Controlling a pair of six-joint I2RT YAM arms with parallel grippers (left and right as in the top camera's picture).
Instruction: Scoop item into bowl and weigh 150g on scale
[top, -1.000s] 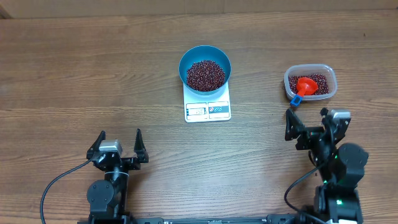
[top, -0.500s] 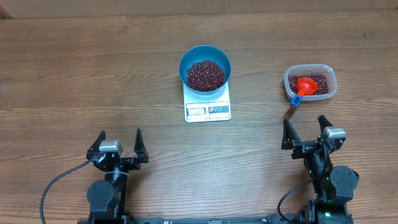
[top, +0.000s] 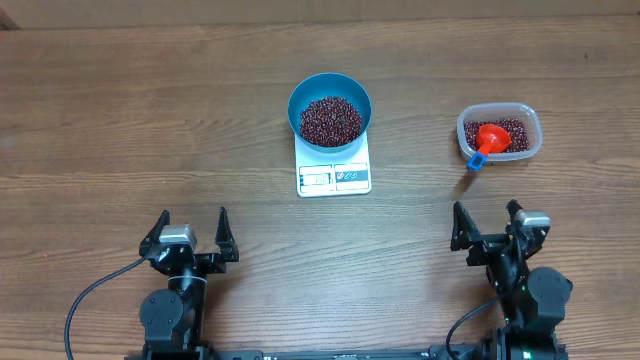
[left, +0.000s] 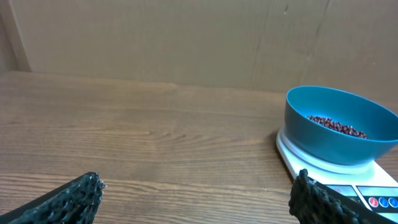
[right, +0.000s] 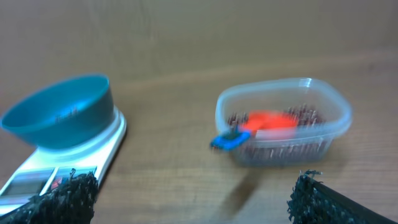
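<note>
A blue bowl (top: 330, 108) of dark red beans rests on the white scale (top: 334, 176) at the table's middle. At the right a clear tub (top: 499, 133) holds more beans and a red scoop (top: 492, 137) whose blue handle tip (top: 477, 159) pokes over the rim. My right gripper (top: 486, 225) is open and empty, near the front edge below the tub. At the front left my left gripper (top: 192, 226) is open too, holding nothing. The left wrist view shows the bowl (left: 341, 123) on the scale (left: 317, 168); the right wrist view shows the tub (right: 283, 127), scoop (right: 268, 123) and bowl (right: 59, 112).
Bare wood table (top: 150, 120) spreads to the left and between the arms. A cardboard wall (left: 186, 37) stands behind the table.
The right arm has drawn back toward the front edge, away from the tub, with its gripper open throughout. The left arm, bowl and scoop have not moved.
</note>
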